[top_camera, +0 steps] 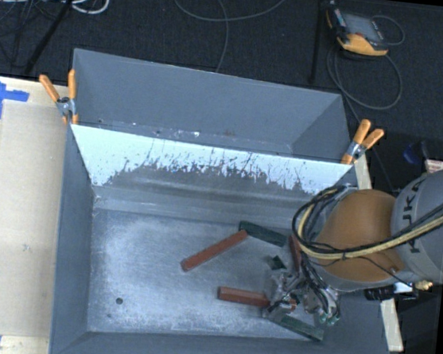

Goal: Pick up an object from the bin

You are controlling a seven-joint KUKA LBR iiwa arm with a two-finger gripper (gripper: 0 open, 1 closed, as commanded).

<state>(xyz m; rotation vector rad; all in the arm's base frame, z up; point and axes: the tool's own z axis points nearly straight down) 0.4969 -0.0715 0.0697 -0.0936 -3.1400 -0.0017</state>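
My gripper (293,296) is low in the bin's front right corner, under the orange wrist cover. Its tip is right at the right end of a short red-brown bar (240,296) lying flat on the floor. A dark green flat piece (298,325) lies just below and to the right of the gripper, partly hidden by it. A longer red-brown stick (213,250) lies at a slant to the upper left, apart from the gripper. A dark green strip (263,233) lies by that stick's upper end.
The bin's right wall and front wall stand close to the gripper. The arm with its cables comes in over the right rim. The left half of the bin floor is bare metal with one small dark speck (119,301).
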